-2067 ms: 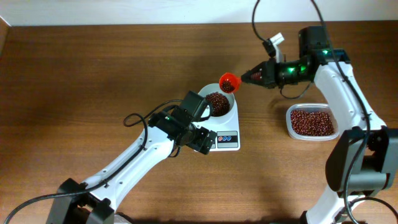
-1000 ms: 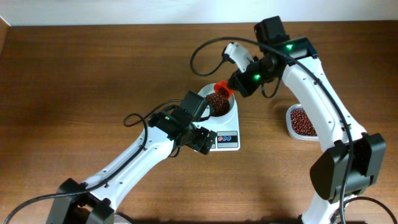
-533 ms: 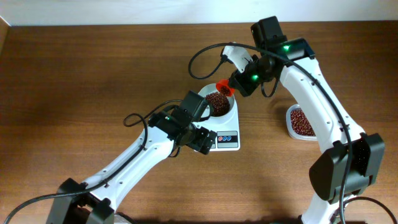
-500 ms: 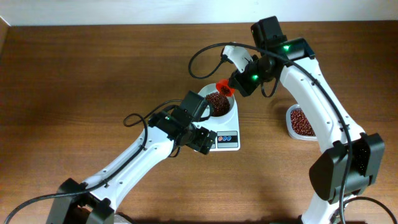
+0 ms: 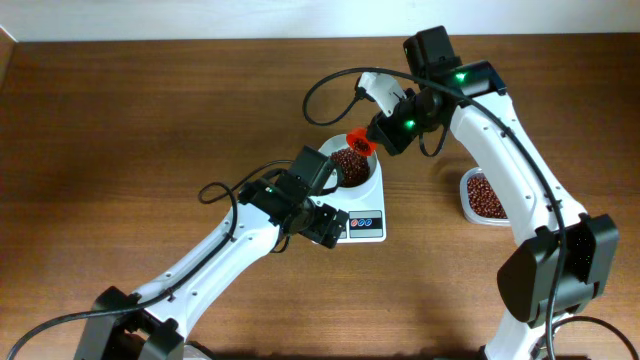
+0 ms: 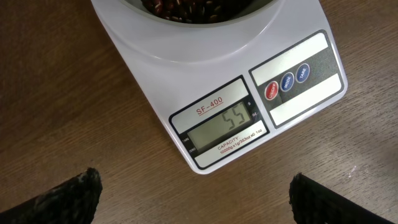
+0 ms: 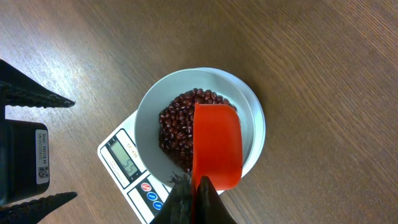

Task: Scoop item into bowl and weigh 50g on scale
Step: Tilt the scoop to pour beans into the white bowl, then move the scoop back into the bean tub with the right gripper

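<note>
The white bowl (image 5: pixel 364 172) sits on the white scale (image 5: pixel 366 222) and holds red-brown beans (image 5: pixel 348 161). In the left wrist view the scale (image 6: pixel 292 106) has a display (image 6: pixel 225 127) reading 55. My right gripper (image 5: pixel 378 136) is shut on an orange scoop (image 5: pixel 360 142), held tipped over the bowl's far rim; in the right wrist view the scoop (image 7: pixel 216 146) covers part of the beans (image 7: pixel 177 121) in the bowl (image 7: pixel 149 112). My left gripper (image 5: pixel 322 226) is open and empty just in front of the scale (image 7: pixel 127 165).
A clear plastic tub (image 5: pixel 484 196) of beans stands right of the scale, partly hidden by my right arm. Bare wooden table lies all around.
My right arm and wrist turned, moving the orange scoop slightly left at the bowl's far rim, where it now hangs tipped. The left arm has not moved.
</note>
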You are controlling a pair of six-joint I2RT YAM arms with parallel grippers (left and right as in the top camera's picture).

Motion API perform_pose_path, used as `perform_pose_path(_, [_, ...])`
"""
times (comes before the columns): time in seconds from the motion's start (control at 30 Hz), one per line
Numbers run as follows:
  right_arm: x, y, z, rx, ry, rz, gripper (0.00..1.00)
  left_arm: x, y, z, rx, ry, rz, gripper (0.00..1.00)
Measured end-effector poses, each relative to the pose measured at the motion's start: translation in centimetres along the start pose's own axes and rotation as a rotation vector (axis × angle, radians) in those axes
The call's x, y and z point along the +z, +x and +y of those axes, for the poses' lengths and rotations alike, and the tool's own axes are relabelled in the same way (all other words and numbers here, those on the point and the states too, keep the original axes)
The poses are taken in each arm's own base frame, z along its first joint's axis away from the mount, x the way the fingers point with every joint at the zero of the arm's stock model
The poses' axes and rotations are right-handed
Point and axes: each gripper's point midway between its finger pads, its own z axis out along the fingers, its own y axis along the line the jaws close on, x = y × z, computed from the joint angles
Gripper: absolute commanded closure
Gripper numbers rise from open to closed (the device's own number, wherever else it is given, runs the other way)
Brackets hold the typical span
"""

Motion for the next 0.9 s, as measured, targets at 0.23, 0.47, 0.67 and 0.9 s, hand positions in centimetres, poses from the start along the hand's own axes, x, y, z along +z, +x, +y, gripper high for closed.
perform_pose_path(0.23, [0.0, 0.0, 0.0, 0.048, 0.0, 0.0, 0.96, 0.0, 0.0, 0.0, 0.0, 0.0, 0.0, 0.01])
perform_pose_path(0.47, [-1.1, -0.5, 0.0, 0.241, -0.112, -0.072, 0.96, 0.0, 0.0, 0.0, 0.0, 0.0, 0.0, 0.01])
perform_pose_path(0.67, [-6.5, 0.9, -2.8, 0.523, -0.352, -0.228, 0.96, 0.0, 0.0, 0.0, 0.0, 0.0, 0.0, 0.01])
perform_pose_path(0.9, [-11.3, 7.1, -6.8, 0.87, -0.376, -0.233, 0.96, 0.0, 0.0, 0.0, 0.0, 0.0, 0.0, 0.01])
